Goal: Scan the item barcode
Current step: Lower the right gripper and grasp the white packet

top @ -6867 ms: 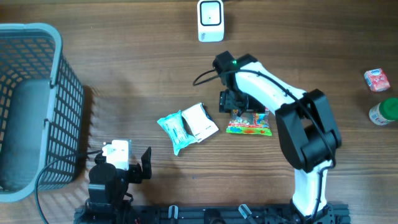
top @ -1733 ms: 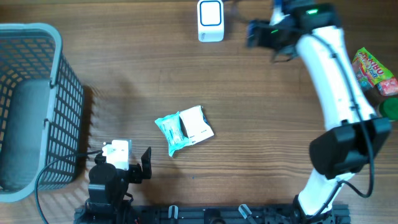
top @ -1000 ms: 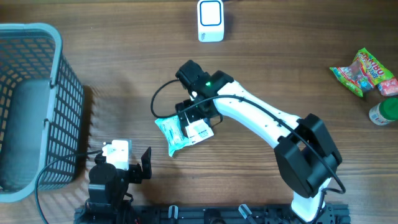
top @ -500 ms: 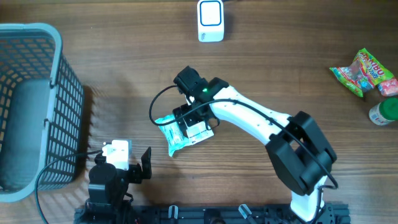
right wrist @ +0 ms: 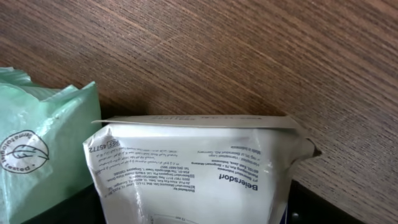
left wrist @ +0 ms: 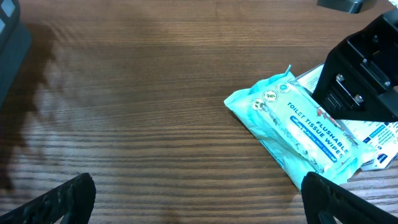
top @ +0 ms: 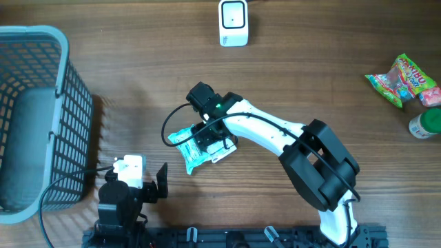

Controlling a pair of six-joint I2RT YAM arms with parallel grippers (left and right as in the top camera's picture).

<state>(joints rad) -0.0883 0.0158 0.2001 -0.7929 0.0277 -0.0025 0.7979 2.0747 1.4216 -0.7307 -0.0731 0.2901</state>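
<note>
Lying outside the basket, wipes pack and white pouch touch.

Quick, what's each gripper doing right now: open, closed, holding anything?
Left gripper: open, holding nothing.
Right gripper: set around the white packet; whether it grips it yet cannot be told.

Right arm: white shells, bulky black joint housings. Small green light near wrist; thin black cable loops off it. Right gripper: matte black block, small screws. Left arm: black, white box on top, dark lead. Left fingers: black, jagged-edged.
</note>
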